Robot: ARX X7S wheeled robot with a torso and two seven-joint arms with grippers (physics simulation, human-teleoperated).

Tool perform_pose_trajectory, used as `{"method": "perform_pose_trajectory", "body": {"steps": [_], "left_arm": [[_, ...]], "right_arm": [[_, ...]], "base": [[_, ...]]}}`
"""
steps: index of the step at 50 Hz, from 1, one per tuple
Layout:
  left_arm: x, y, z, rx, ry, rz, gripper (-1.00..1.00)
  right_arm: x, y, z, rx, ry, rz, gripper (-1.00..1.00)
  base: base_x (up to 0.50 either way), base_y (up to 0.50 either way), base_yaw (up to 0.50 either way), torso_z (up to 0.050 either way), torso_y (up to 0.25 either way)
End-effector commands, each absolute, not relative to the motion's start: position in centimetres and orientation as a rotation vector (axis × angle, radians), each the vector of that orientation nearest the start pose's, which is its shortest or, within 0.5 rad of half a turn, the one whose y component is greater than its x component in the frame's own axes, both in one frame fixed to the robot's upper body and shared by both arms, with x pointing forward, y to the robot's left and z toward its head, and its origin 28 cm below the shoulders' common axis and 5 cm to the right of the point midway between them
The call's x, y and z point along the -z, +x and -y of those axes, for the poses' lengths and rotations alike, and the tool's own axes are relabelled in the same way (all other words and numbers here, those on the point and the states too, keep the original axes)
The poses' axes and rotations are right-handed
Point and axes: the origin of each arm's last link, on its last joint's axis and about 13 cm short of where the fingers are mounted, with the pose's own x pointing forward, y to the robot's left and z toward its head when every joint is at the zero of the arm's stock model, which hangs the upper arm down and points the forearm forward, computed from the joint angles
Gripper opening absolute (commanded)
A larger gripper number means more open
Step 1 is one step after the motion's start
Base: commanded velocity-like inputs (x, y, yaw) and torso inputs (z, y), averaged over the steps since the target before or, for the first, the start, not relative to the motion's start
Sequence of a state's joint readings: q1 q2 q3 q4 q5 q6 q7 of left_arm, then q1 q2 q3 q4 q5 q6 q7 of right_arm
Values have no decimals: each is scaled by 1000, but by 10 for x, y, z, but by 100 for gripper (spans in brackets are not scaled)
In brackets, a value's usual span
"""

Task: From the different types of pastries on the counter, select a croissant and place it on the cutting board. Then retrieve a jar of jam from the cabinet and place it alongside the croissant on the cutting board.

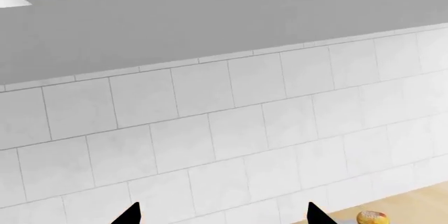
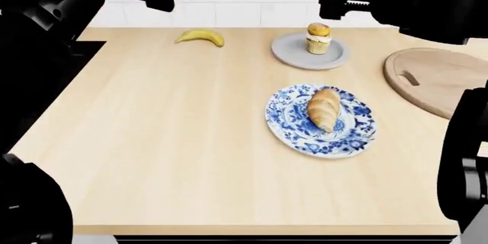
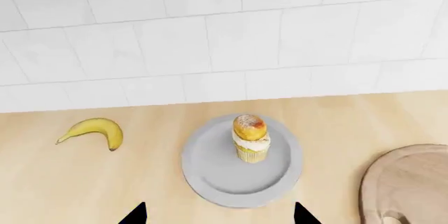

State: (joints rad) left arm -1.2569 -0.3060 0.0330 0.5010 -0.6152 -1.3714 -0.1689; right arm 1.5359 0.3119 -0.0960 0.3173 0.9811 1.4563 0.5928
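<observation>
The golden-brown croissant [image 2: 323, 108] lies on a blue-and-white patterned plate [image 2: 286, 124] in the middle of the pale counter [image 2: 168, 141]. A yellow cupcake [image 2: 318, 38] [image 3: 250, 138] with white cream stands on a grey round plate [image 2: 294, 52] [image 3: 210, 171] behind it. The round wooden cutting board [image 2: 442, 78] [image 3: 413, 182] lies at the right, bare. My right gripper [image 3: 218, 214] is open above the counter, in front of the grey plate. My left gripper [image 1: 222, 214] is open, raised and facing the tiled wall. The jar of jam is out of view.
A yellow banana [image 2: 200, 37] [image 3: 94, 131] lies at the back left of the counter. White tiled wall [image 1: 231, 129] runs behind the counter. A grey underside [image 1: 210, 24] hangs above the tiles. Both black arms frame the head view's sides.
</observation>
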Motion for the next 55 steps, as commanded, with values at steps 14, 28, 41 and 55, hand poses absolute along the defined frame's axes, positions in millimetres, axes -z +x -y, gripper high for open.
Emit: {"method": "perform_pose_trajectory", "body": {"steps": [14,28,41,55], "left_arm": [[-344,267,-236,177,129,334,100],[-346,259,-235,172,115,338,100],[-340,268,-237,168,111,335,100],[-341,259,-237,161,106,323,100]], "right_arm": [[-321,316,120,-20,168,-660,100],[-311,305,120,-22,145,-699,100],[-296,309,112,-57,124,-728,100],[-278,321,109,-57,84,-742,100]], "base": [[0,0,0,0,0],[0,0,0,0,0],[0,0,0,0,0],[0,0,0,0,0]]}}
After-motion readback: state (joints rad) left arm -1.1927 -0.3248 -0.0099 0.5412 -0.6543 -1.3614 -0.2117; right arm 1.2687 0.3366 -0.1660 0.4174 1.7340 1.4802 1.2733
